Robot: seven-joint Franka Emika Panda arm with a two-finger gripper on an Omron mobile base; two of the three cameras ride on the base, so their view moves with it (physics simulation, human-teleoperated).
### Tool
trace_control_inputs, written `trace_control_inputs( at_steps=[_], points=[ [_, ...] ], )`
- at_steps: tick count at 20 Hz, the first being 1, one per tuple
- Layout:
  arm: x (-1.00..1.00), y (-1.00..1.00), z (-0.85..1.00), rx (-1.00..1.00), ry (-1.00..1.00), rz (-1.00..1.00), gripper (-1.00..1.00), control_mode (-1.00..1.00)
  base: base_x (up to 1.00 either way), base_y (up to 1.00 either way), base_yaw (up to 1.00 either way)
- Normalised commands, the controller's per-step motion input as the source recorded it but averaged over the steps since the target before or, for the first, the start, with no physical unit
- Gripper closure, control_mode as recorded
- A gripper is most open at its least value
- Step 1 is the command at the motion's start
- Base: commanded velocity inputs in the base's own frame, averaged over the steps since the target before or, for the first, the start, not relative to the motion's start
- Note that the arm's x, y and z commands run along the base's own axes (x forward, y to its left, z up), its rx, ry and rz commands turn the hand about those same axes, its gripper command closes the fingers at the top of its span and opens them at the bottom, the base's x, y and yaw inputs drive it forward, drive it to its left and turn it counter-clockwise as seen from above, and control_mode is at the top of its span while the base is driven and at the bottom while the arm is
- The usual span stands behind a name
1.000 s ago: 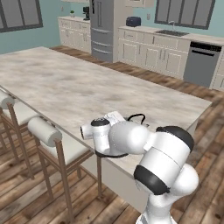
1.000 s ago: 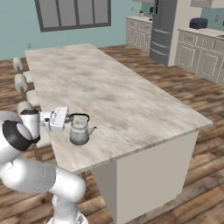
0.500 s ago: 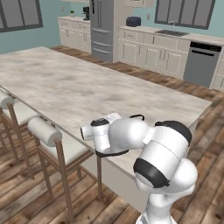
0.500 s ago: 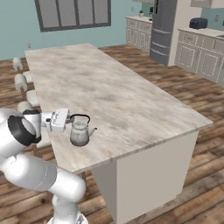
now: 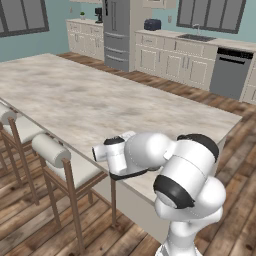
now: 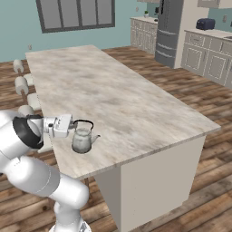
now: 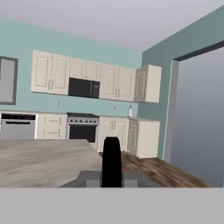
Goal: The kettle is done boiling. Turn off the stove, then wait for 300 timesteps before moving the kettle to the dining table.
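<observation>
Nothing much shifts since before: kettle (image 6: 83, 139) stands upright on the bench (image 6: 136, 113) near its edge. Just beside the kettle, the pincer (image 6: 68, 125) is pressed together on its handle. Rigid, clear glass; its thin arched handle suits gripping.

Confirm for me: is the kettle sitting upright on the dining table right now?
Yes, in the right base view the kettle stands upright on the dining table, near its front edge, handle arched on top.

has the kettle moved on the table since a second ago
Yes. The kettle has moved slightly toward the dining table edge in the right base view.
</observation>
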Motion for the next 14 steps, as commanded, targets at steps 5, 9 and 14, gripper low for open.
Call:
trace_control_inputs(
  at_steps=[5, 9, 14],
  points=[
    [0.06, 0.00, -0.15, -0.02, -0.06, 0.00, 1.00, -1.00, 0.00, 0.00, 0.00],
    [0.10, 0.00, -0.14, -0.05, -0.10, 0.00, 1.00, -1.00, 0.00, 0.00, 0.00],
    [0.07, 0.00, -0.15, -0.05, -0.09, 0.00, 1.00, -1.00, 0.00, 0.00, 0.00]
  ],
)
